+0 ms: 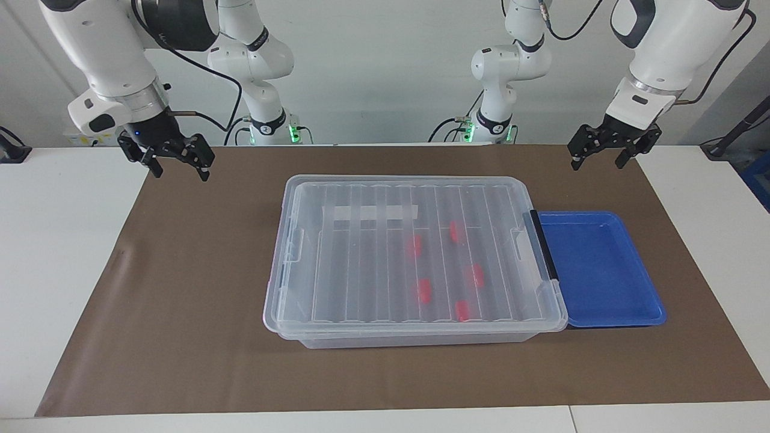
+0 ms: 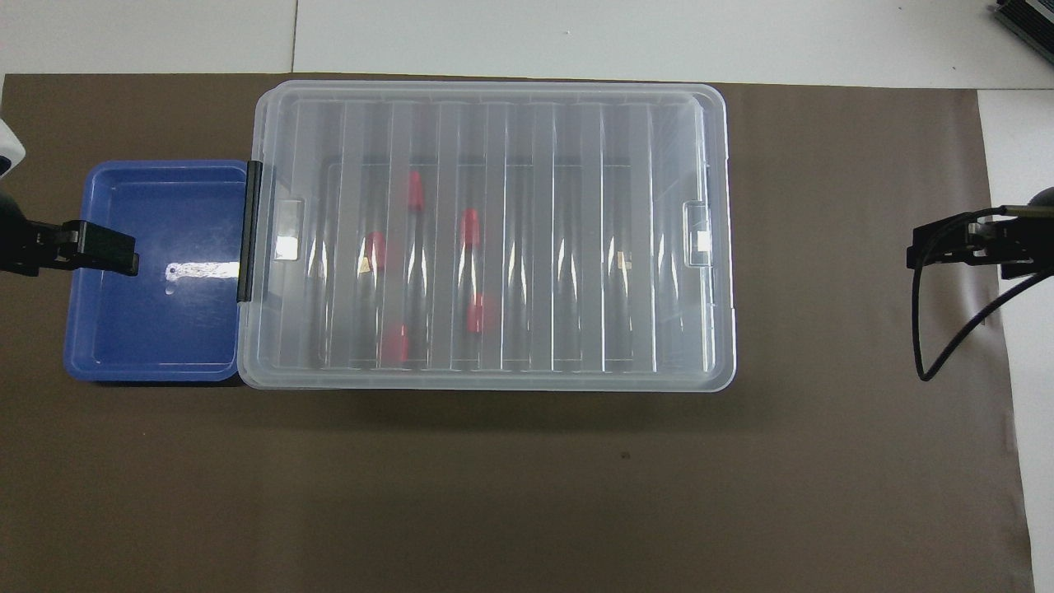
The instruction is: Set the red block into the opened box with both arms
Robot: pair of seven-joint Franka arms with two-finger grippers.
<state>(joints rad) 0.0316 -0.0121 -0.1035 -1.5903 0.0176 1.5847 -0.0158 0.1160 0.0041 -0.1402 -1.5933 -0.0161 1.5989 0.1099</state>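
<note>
The box (image 1: pixel 409 340) is a large clear bin in the middle of the brown mat, and its ribbed lid (image 1: pixel 361 252) lies shut on it. Several red blocks (image 1: pixel 414 245) (image 2: pixel 414 191) show through the lid, inside the box toward its black-handle end (image 1: pixel 543 243). My right gripper (image 1: pixel 180 171) (image 2: pixel 926 251) hangs open and holds nothing, over the mat's edge at the right arm's end. Above the blue tray's outer edge, my left gripper (image 1: pixel 597 162) (image 2: pixel 123 251) is also open with nothing in it.
A shallow blue tray (image 1: pixel 601 270) (image 2: pixel 148 329) with nothing in it sits against the box's handle end. The brown mat (image 1: pixel 180 300) covers most of the white table. A cable loops down from the right wrist (image 2: pixel 947 329).
</note>
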